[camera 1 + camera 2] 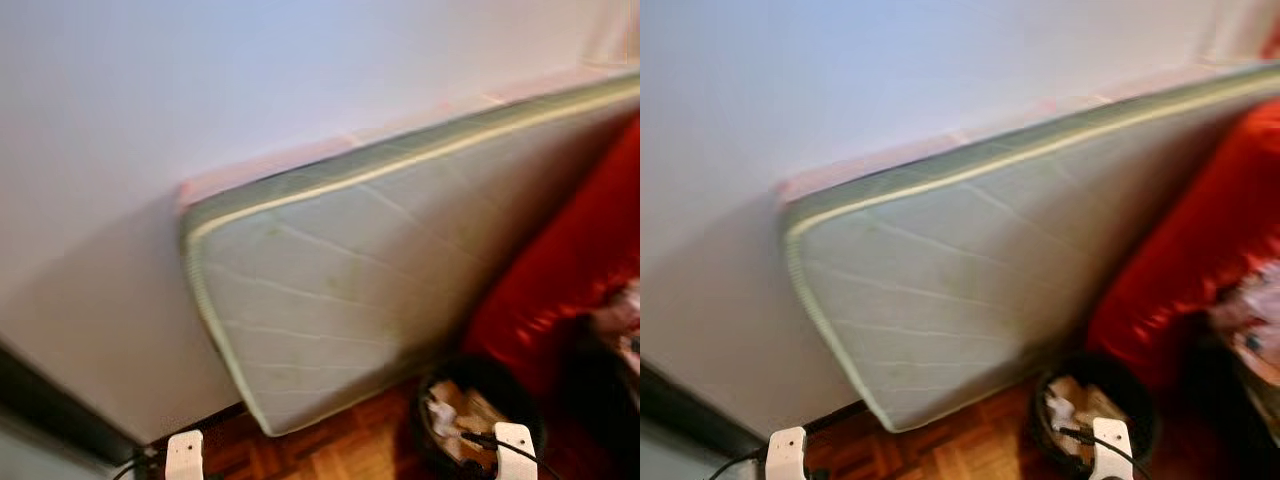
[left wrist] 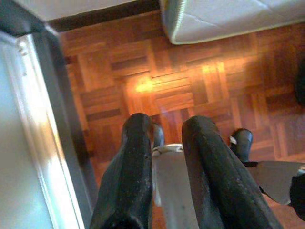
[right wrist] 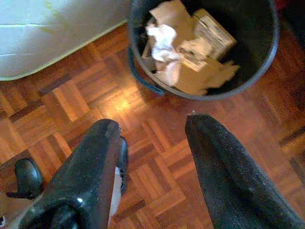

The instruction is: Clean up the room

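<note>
The mattress [image 1: 350, 290] is pale grey-green with a faint quilted pattern of diagonal stitched lines, a cream piping line along its edge and a darker green side band. The wall [image 1: 200, 90] behind it is plain white, with a dark baseboard [image 2: 100, 14] at its foot. The floor [image 3: 81, 105] under the fingers is reddish-brown parquet, small blocks of strips laid in a basket-weave pattern. Beyond the right gripper's black fingers [image 3: 219, 167], the bin [image 3: 267, 52] is black and holds tan cardboard [image 3: 209, 33] and white crumpled paper [image 3: 162, 38]. The cover [image 1: 570, 260] beside the mattress is bright red. The left gripper's fingers [image 2: 128, 176] are black as well.
</note>
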Controlling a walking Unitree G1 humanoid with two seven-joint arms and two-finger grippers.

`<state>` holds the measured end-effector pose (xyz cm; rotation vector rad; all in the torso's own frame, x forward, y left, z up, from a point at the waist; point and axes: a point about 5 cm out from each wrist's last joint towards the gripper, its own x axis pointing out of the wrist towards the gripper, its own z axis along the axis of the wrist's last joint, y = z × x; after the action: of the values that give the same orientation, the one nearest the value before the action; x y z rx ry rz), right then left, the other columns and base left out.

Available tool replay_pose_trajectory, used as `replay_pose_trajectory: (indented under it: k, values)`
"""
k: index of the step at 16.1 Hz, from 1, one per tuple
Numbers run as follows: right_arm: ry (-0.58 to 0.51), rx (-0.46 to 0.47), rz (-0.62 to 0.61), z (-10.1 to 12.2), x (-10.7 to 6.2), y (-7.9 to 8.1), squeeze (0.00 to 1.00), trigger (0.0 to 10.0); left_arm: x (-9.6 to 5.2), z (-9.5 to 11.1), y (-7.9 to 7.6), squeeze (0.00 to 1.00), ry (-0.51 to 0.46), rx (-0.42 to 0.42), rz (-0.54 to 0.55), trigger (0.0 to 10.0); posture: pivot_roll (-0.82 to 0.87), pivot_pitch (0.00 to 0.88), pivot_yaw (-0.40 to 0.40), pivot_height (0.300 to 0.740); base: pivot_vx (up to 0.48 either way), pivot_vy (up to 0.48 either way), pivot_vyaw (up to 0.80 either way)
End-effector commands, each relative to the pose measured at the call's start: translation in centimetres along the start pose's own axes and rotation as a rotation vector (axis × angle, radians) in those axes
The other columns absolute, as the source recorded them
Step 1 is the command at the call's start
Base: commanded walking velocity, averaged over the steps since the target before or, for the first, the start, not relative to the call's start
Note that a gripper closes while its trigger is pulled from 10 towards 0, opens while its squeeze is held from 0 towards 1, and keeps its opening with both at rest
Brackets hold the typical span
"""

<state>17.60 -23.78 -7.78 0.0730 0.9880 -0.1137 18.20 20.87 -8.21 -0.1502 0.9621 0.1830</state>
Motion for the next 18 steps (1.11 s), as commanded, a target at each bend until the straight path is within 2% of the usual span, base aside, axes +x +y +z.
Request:
replay_pose_trajectory:
  k: [1, 4, 8, 17, 18]
  values:
    - [0.004, -0.003, -0.001, 0.05, 0.02, 0.04, 0.0, 10.0, -0.05, -0.21, 0.22, 0.0, 0.01, 0.03, 0.004, 10.0, 0.0, 0.0, 0.022, 0.74, 0.0, 0.0, -0.73]
    - [0.0, 0.011, 0.003, 0.1, 0.03, 0.09, 0.0, 10.0, -0.04, -0.08, 0.22, 0.0, 0.005, 0.048, 0.002, 10.0, 0.0, 0.0, 0.021, 0.74, 0.0, -0.251, -0.72]
    - [-0.012, 0.027, 0.0, 0.18, 0.04, 0.11, 0.0, 10.0, -0.03, -0.06, 0.2, 0.0, 0.005, 0.045, 0.0, 10.0, 0.0, 0.0, 0.02, 0.74, 0.0, -0.398, 0.0]
    - [0.002, 0.002, 0.0, 0.13, 0.03, 0.04, 0.0, 10.0, -0.03, -0.04, 0.2, 0.0, 0.003, 0.052, 0.001, 10.0, 0.0, 0.0, 0.021, 0.74, 0.0, -0.333, -0.71]
    - [-0.007, 0.012, -0.001, 0.19, 0.03, 0.05, 0.0, 10.0, -0.03, -0.03, 0.19, 0.0, 0.003, 0.051, 0.001, 10.0, -0.01, 0.0, 0.024, 0.74, 0.0, -0.349, 0.0]
